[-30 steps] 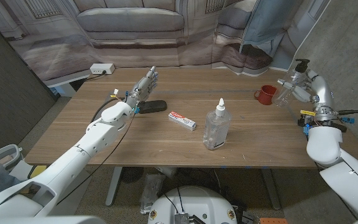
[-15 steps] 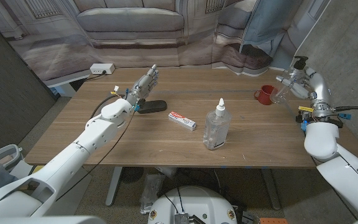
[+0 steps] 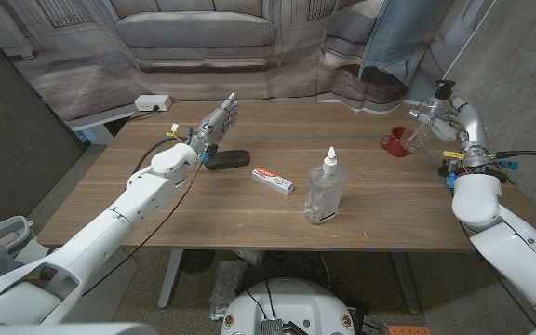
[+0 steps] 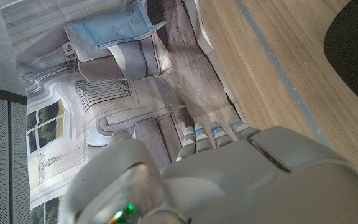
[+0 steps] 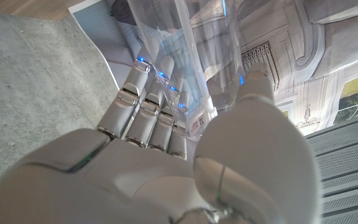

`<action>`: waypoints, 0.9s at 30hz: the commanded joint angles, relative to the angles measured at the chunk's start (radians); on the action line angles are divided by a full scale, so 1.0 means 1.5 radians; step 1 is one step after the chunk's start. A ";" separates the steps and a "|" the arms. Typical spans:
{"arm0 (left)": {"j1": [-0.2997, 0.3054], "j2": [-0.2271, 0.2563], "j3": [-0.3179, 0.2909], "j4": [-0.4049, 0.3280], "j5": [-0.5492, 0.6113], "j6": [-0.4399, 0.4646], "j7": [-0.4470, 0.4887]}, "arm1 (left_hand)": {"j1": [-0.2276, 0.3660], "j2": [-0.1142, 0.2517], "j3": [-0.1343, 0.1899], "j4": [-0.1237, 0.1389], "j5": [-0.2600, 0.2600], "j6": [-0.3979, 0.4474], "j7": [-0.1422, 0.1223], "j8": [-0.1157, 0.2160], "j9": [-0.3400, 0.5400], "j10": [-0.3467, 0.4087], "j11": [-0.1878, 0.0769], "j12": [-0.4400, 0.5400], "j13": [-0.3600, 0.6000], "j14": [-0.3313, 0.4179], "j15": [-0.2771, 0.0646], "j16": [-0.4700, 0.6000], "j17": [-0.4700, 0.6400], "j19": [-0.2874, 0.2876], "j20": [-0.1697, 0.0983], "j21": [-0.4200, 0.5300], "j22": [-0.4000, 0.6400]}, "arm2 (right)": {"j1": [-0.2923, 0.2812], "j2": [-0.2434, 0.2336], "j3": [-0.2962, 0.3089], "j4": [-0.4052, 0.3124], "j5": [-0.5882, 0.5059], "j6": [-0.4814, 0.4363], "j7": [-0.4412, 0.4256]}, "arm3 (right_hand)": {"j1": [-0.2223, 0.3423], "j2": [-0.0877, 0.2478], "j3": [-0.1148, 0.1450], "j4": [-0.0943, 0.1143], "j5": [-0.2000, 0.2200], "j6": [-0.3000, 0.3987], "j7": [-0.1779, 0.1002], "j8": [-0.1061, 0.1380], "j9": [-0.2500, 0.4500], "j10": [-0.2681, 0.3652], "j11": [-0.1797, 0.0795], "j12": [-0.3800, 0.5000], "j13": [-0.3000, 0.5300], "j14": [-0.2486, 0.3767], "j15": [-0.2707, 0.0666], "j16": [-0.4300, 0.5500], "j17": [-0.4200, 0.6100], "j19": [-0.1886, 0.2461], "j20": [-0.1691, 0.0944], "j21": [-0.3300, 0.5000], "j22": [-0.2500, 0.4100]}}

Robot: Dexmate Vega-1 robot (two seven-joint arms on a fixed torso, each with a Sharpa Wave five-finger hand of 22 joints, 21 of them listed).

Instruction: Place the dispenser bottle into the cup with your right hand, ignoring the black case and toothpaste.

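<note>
Toward the desk's (image 3: pixel 156 205) far-left corner the left robot hand (image 3: pixel 217 124) stood with its fingers straight and apart, holding nothing, just beside the black case (image 3: pixel 226 159). Further along, near the middle of the desk, lay the toothpaste (image 3: pixel 273 180), and a little nearer the front edge stood a clear squeeze bottle (image 3: pixel 324 189) with a white nozzle — neither of them touched by either hand.

At the far-right corner sat the red cup (image 3: pixel 397 141), and over it, slightly to its right, the right robot hand (image 3: pixel 440 119) held the dispenser bottle (image 3: pixel 422 130) aloft, its black pump head uppermost and its base seemingly low, near the cup's rim. In the right wrist view the fingers (image 5: pixel 151 93) wrapped one side of the clear body (image 5: pixel 194 50) and the thumb pressed the other — a firm clasp round the barrel.

It looked light, perhaps nearly empty, and stiff enough not to buckle; smooth clear plastic, though, is likely slippery, so the mid-body hold seemed the sound one, well below the pump. The cup looked narrow and easily tipped, and I could not tell whether the base was already inside.
</note>
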 commanded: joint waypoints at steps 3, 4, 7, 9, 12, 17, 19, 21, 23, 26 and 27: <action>-0.026 -0.001 0.004 0.002 0.000 -0.001 -0.023 | 0.004 0.006 -0.005 0.001 -0.003 0.006 0.001 0.001 0.004 0.004 0.002 -0.001 0.003 0.004 0.001 0.002 0.002 0.006 -0.006 0.005 0.002 | 0.049 -0.017 -0.035 0.039 0.008 0.003 -0.021 | 0.063 0.093 0.025 0.012 -0.003 0.092 -0.085 0.005 0.002 0.045 -0.039 -0.002 0.002 0.014 -0.071 -0.002 0.001 0.020 -0.063 0.004 0.000; -0.026 -0.001 0.004 0.002 0.000 -0.001 -0.023 | 0.004 0.006 -0.006 0.001 -0.003 0.006 0.001 0.001 0.004 0.004 0.002 -0.001 0.003 0.004 0.001 0.002 0.002 0.006 -0.006 0.005 0.002 | 0.049 -0.019 -0.036 0.040 0.009 0.003 -0.022 | 0.063 0.093 0.025 0.012 -0.004 0.092 -0.086 0.005 0.002 0.046 -0.039 -0.002 0.002 0.014 -0.071 -0.002 0.001 0.019 -0.063 0.004 0.000; -0.032 -0.001 0.007 0.000 0.006 -0.004 -0.026 | 0.004 0.006 -0.006 0.001 -0.003 0.006 0.001 0.001 0.004 0.004 0.002 -0.001 0.003 0.005 0.000 0.002 0.002 0.006 -0.006 0.005 0.002 | 0.050 -0.021 -0.035 0.041 0.015 -0.004 -0.025 | 0.064 0.093 0.025 0.012 -0.004 0.093 -0.085 0.005 0.002 0.047 -0.039 -0.003 0.002 0.014 -0.072 -0.003 0.001 0.020 -0.063 0.004 0.000; -0.035 -0.004 0.008 0.005 0.005 -0.007 -0.030 | 0.004 0.006 -0.006 0.001 -0.003 0.006 0.001 0.001 0.004 0.004 0.001 -0.001 0.003 0.005 0.001 0.002 0.002 0.007 -0.006 0.005 0.002 | 0.048 -0.024 -0.035 0.041 0.018 -0.007 -0.026 | 0.064 0.093 0.025 0.012 -0.005 0.093 -0.085 0.005 0.002 0.047 -0.039 -0.003 0.002 0.014 -0.071 -0.003 0.001 0.020 -0.063 0.005 0.000; -0.042 -0.012 0.010 0.017 0.002 -0.006 -0.034 | 0.004 0.006 -0.006 0.001 -0.003 0.006 0.001 0.001 0.004 0.004 0.001 -0.001 0.003 0.005 0.001 0.002 0.002 0.007 -0.006 0.004 0.002 | 0.046 -0.028 -0.033 0.044 0.023 -0.002 -0.027 | 0.065 0.093 0.025 0.012 -0.006 0.093 -0.086 0.004 0.002 0.048 -0.039 -0.004 0.003 0.015 -0.071 -0.003 0.001 0.019 -0.062 0.005 0.000; -0.047 -0.025 0.016 0.038 0.000 -0.021 -0.046 | 0.004 0.006 -0.007 0.001 -0.003 0.006 0.001 0.001 0.004 0.004 0.000 -0.001 0.003 0.003 0.001 0.001 0.002 0.004 -0.005 0.003 0.002 | 0.045 -0.035 -0.034 0.048 0.030 -0.007 -0.026 | 0.065 0.093 0.026 0.012 -0.007 0.094 -0.086 0.004 0.002 0.048 -0.039 -0.005 0.003 0.013 -0.071 -0.005 0.001 0.018 -0.063 0.005 0.000; -0.047 -0.027 0.017 0.041 0.000 -0.020 -0.047 | 0.004 0.006 -0.007 0.001 -0.003 0.006 0.001 0.001 0.004 0.004 0.000 -0.001 0.003 0.003 0.002 0.001 0.002 0.003 -0.004 0.003 0.002 | 0.049 -0.036 -0.037 0.052 0.034 -0.012 -0.026 | 0.065 0.093 0.026 0.012 -0.008 0.094 -0.086 0.004 0.002 0.049 -0.039 -0.005 0.004 0.013 -0.071 -0.005 0.001 0.018 -0.062 0.005 0.000; -0.047 -0.026 0.018 0.040 -0.001 -0.017 -0.048 | 0.004 0.006 -0.008 0.001 -0.003 0.006 0.002 0.001 0.004 0.004 0.001 -0.001 0.003 0.003 0.002 0.001 0.002 0.001 -0.003 0.002 0.002 | 0.055 -0.037 -0.042 0.058 0.037 -0.010 -0.026 | 0.065 0.093 0.026 0.012 -0.008 0.094 -0.086 0.004 0.002 0.049 -0.039 -0.005 0.004 0.013 -0.071 -0.006 0.001 0.017 -0.062 0.005 0.000; -0.046 -0.023 0.017 0.034 0.000 -0.014 -0.045 | 0.004 0.006 -0.008 0.001 -0.003 0.006 0.001 0.001 0.004 0.004 0.000 -0.001 0.003 0.003 0.001 0.001 0.002 0.001 -0.003 0.002 0.002 | 0.062 -0.038 -0.047 0.066 0.040 -0.007 -0.026 | 0.065 0.093 0.026 0.012 -0.009 0.094 -0.087 0.004 0.002 0.049 -0.040 -0.006 0.004 0.013 -0.071 -0.006 0.001 0.017 -0.063 0.005 0.000; -0.038 -0.016 0.014 0.016 0.002 -0.011 -0.037 | 0.005 0.007 -0.008 0.001 -0.003 0.006 0.002 0.000 0.004 0.004 0.001 -0.001 0.003 0.003 0.001 0.000 0.002 0.000 -0.003 0.001 0.002 | 0.073 -0.042 -0.055 0.076 0.045 -0.004 -0.024 | 0.064 0.093 0.026 0.012 -0.009 0.094 -0.087 0.004 0.002 0.049 -0.040 -0.006 0.004 0.013 -0.071 -0.006 0.001 0.016 -0.063 0.005 0.000; -0.035 -0.014 0.012 0.010 0.002 -0.010 -0.034 | 0.005 0.007 -0.008 0.001 -0.003 0.006 0.001 0.001 0.004 0.004 0.001 -0.001 0.003 0.002 0.001 0.000 0.002 0.000 -0.003 0.001 0.002 | 0.077 -0.044 -0.058 0.078 0.045 -0.004 -0.024 | 0.064 0.094 0.026 0.012 -0.010 0.094 -0.086 0.004 0.002 0.049 -0.039 -0.006 0.004 0.013 -0.071 -0.006 0.001 0.016 -0.063 0.006 0.000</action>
